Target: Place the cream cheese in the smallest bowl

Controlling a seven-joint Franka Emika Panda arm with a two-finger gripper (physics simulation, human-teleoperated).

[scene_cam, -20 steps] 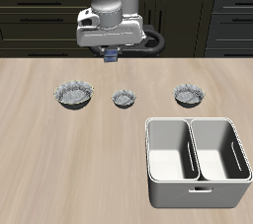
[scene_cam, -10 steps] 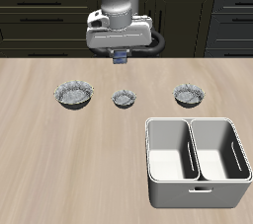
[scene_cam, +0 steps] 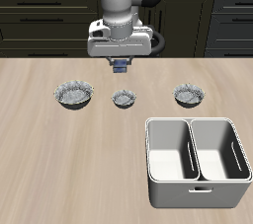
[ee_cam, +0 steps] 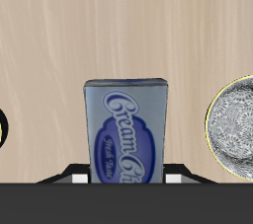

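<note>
My gripper (scene_cam: 121, 65) is shut on the cream cheese (scene_cam: 121, 66), a small dark blue box with a grey-blue label, and holds it in the air above the table. In the wrist view the cream cheese (ee_cam: 126, 132) stands between the fingers and fills the middle. The smallest bowl (scene_cam: 124, 98), grey-white speckled with a dark rim, sits on the table almost straight below the gripper, a little nearer the front edge. A speckled bowl also shows in the wrist view (ee_cam: 234, 124), beside the box; which bowl it is I cannot tell.
Two wider speckled bowls (scene_cam: 73, 94) (scene_cam: 189, 94) flank the smallest one in a row. A white bin with two compartments (scene_cam: 197, 162) stands near the table's front edge. Dark cabinets run behind the table.
The gripper has moved with the cream cheese sideways toward the smallest bowl and slightly lower, from above the gap between the bowls to nearly over it.
</note>
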